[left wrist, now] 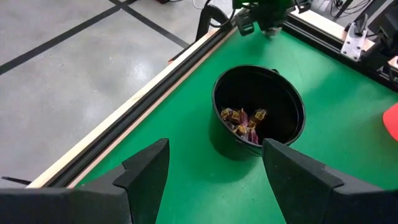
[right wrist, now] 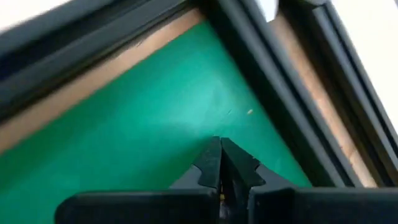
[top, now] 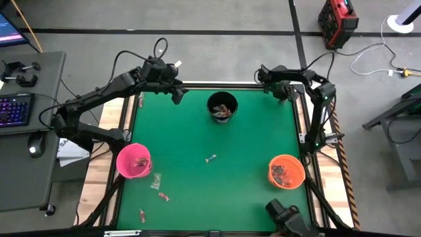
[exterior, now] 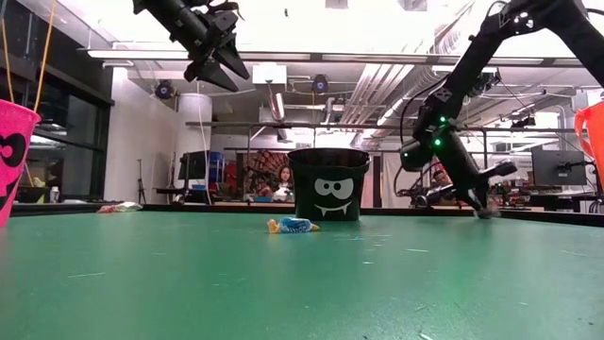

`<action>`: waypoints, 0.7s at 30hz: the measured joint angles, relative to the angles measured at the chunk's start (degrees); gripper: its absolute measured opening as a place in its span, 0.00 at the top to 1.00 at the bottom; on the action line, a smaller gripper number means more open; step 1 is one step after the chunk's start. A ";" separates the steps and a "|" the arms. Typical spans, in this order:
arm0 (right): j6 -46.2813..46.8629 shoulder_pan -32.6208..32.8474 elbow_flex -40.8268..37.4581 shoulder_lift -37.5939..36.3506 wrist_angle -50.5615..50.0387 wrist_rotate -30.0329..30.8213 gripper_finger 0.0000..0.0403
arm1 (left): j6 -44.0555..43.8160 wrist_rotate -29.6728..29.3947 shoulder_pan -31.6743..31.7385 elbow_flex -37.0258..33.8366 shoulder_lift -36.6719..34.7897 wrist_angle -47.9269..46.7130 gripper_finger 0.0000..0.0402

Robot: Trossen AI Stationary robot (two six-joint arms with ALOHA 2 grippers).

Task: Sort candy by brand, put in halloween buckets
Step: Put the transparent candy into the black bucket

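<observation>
The black bucket [top: 222, 106] stands at the table's far middle, with several wrapped candies [left wrist: 242, 121] in it. Near the left edge is the pink bucket [top: 134, 160], and near the right edge the orange bucket [top: 287, 171]; both hold candy. Loose candy lies mid-table [top: 210, 158] and near the front left [top: 156, 181], [top: 163, 196], [top: 142, 214]. My left gripper [top: 177, 92] hangs open high over the far left, short of the black bucket [left wrist: 258, 112]. Low over the mat in the far right corner, my right gripper [right wrist: 221, 165] is shut, with a wrapped candy at its fingertips.
Dark rails with a wooden strip [right wrist: 124, 68] frame the green mat [top: 217, 138]. A black device [top: 289, 217] sits at the front edge by the orange bucket. Bare mat lies between the three buckets. People show in the room beyond the far edge.
</observation>
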 joint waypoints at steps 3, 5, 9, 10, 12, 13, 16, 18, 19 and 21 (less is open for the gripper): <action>-4.65 3.12 0.00 -0.49 0.06 -2.50 1.00 | 0.00 -0.06 0.00 0.00 0.00 -0.03 0.39; -6.74 6.10 0.00 -1.30 0.14 -5.14 1.00 | 0.00 -0.07 0.00 0.00 0.00 -0.05 0.39; -10.39 12.59 0.00 -3.13 0.43 -10.13 1.00 | 0.00 -0.06 0.00 0.00 0.00 -0.36 0.39; -11.51 14.23 0.00 -3.65 0.45 -11.71 1.00 | -0.01 -0.05 0.00 0.00 0.00 -0.63 0.39; -12.95 17.62 0.00 -4.72 0.42 -14.10 1.00 | 0.00 -0.04 0.00 0.00 0.00 -0.97 0.39; -13.64 19.26 0.00 -5.29 0.41 -15.25 1.00 | 0.00 -0.04 0.00 0.00 0.00 -0.97 0.39; -14.34 24.10 0.00 -7.26 -0.31 -16.91 1.00 | 0.01 -0.04 0.00 0.00 0.00 -0.94 0.39; -13.94 26.87 0.00 -9.46 -1.64 -15.33 1.00 | 0.03 -0.04 0.00 0.00 0.00 -0.97 0.39; -13.80 28.00 0.00 -11.04 -2.44 -13.84 1.00 | 0.03 -0.04 0.00 0.00 0.00 -0.97 0.39; -14.36 29.72 0.00 -14.70 -3.74 -11.32 1.00 | 0.00 -0.04 0.00 0.00 0.00 -0.97 0.39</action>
